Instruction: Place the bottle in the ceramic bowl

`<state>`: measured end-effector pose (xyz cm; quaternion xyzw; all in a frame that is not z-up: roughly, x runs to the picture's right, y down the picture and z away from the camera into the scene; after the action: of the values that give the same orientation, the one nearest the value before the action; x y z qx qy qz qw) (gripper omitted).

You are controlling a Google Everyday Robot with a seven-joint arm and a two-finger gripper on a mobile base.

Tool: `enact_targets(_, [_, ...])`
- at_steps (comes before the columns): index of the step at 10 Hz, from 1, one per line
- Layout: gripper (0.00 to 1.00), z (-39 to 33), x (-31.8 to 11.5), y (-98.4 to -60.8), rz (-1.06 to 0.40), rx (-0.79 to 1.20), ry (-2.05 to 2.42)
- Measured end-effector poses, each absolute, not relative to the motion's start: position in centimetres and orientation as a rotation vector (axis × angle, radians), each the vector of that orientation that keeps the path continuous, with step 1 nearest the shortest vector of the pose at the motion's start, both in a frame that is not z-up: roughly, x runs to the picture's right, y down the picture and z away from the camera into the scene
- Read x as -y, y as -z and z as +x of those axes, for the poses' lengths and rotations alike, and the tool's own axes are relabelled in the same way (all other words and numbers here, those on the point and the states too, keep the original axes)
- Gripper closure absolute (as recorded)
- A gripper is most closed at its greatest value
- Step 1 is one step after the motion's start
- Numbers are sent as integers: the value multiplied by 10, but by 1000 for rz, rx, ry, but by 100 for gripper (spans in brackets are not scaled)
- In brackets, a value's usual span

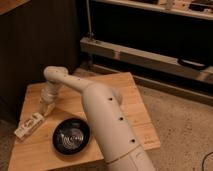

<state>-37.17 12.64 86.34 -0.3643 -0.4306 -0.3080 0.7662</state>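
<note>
While the arm (100, 110) reaches across the wooden table (132, 95) toward its left side as I look at it, the gripper (47, 108) hangs low just over the tabletop, pointing down. The bottle (29, 125) is not in it: it lies flat on the wood near the table's left edge, just beside the gripper, down and to the left of it toward the front corner. Bottle and gripper look to be touching, at the bottle's upper end. The bottle's long axis runs diagonally, from lower left up to upper right, so its upper end points roughly at the gripper. Which end carries the cap I can't make out. The ceramic bowl (71, 136) sits on the table to the right of the bottle and nearer the front edge, black, ringed inside, nothing in it. Bowl and bottle are near each other but apart. My read: the grasp hasn't happened yet, so the task is at an early stage. The coming move likely needs a short shift down-left to get over the bottle's middle, with the jaws set across its diagonal length, then a short carry right to the bowl.
</note>
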Motion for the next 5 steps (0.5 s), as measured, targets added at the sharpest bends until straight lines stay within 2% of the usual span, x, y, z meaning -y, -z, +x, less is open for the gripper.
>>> enact_targets(1, [100, -372, -127, -863, -794, 934, 679])
enact_targets(5, [100, -375, -130, -861, -804, 940, 702])
